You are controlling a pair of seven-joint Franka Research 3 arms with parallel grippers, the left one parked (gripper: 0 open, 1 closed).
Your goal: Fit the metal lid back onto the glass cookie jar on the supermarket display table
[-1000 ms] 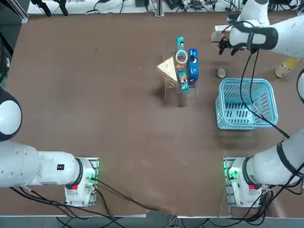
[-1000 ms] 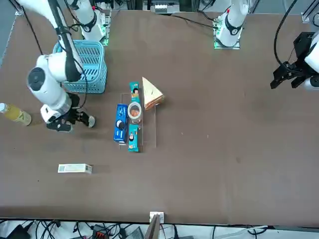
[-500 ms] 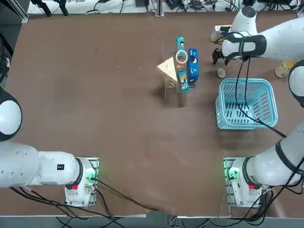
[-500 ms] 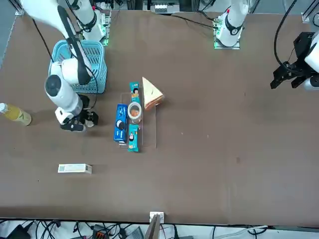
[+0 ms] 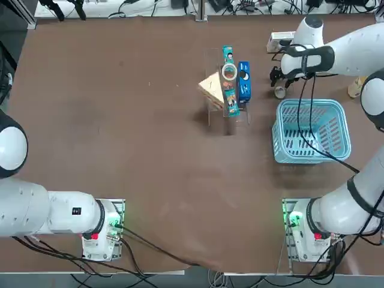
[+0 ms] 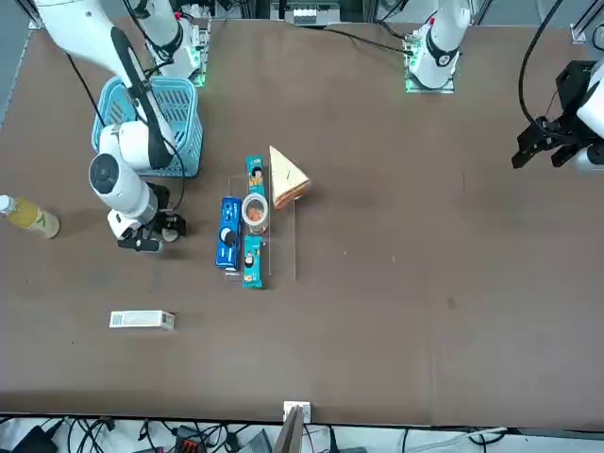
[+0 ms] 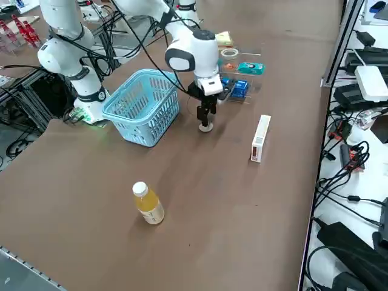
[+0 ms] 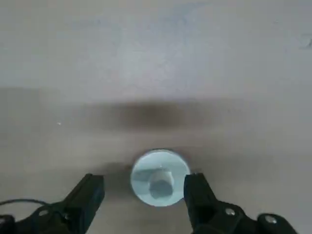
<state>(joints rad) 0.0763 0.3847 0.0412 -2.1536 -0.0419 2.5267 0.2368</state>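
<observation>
Lid pickup, approach step. Right gripper [image 8: 144, 195], upper right of the top view, fingers spread wide, nothing held. Metal lid [image 8: 159, 177] lies flat on the supermarket display table [image 5: 120, 120], between the fingers, beside the blue basket [image 5: 312, 131]. Glass cookie jar [image 5: 229, 72] waits upper centre. Next, likely: descend, close on the lid's rim.

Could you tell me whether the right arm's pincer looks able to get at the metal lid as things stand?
Probably yes. The right pincer hangs open directly over the metal lid, one finger on each side of it, and nothing lies between them; the blue basket stands apart.
</observation>
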